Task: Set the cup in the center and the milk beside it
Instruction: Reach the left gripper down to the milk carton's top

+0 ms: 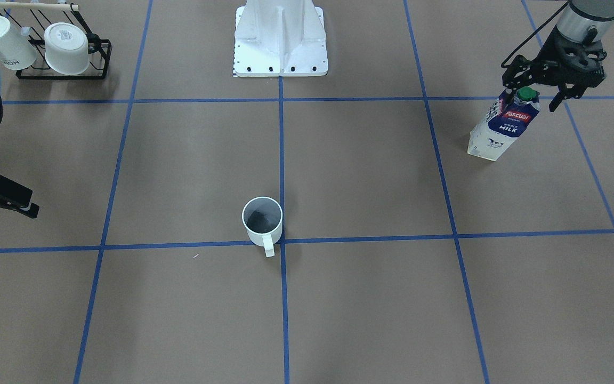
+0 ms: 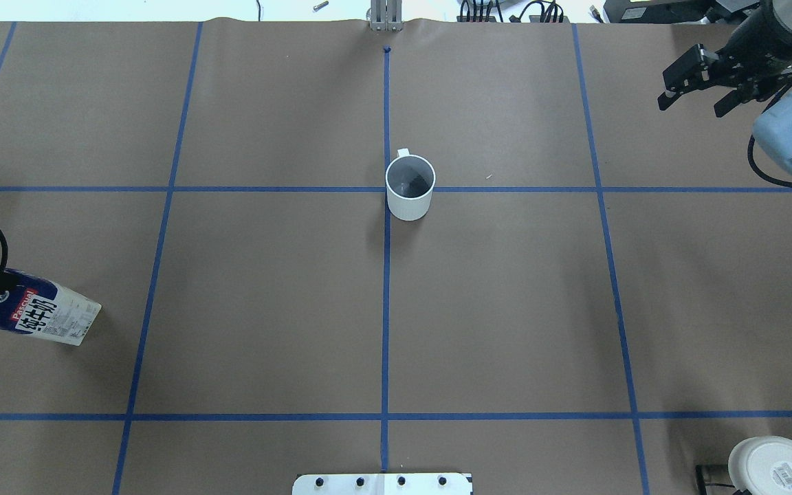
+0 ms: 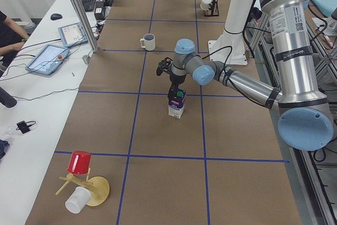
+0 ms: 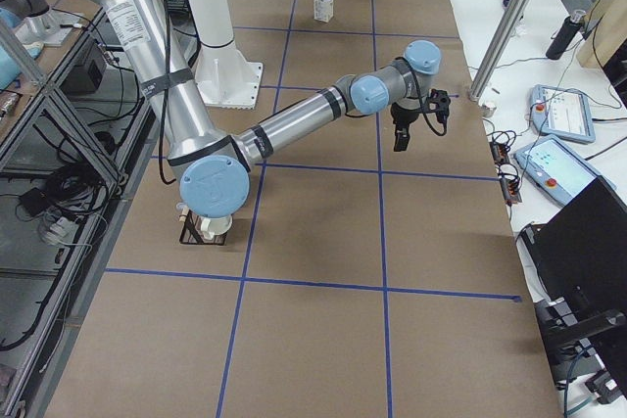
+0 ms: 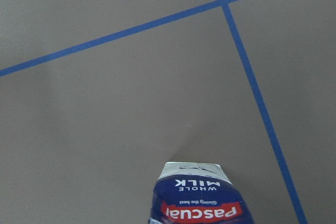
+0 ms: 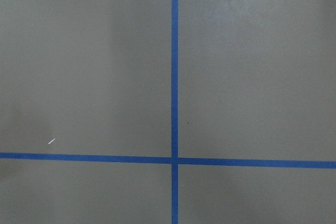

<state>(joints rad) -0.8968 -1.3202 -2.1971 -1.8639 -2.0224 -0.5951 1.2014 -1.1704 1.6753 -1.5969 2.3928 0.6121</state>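
Observation:
The cup [image 1: 262, 218] stands upright at the table's middle, by the crossing of the blue lines, and also shows in the overhead view [image 2: 410, 187]. The milk [image 1: 504, 128] stands upright far out on my left side, with its green cap at the top; it also shows in the overhead view [image 2: 35, 315] and the left wrist view [image 5: 202, 203]. My left gripper [image 1: 533, 98] is at the carton's top, jaws open astride it, one finger visibly apart from the carton. My right gripper [image 2: 695, 88] is open and empty, above bare table far from the cup.
A black wire rack [image 1: 62, 72] near the robot's right holds a white mug with lettering [image 1: 3, 42] and a mug with a labelled base [image 1: 67, 48]. The robot's white base [image 1: 280, 42] is at the near edge. A red cup on a wooden stand [image 3: 80, 163] is at the left end.

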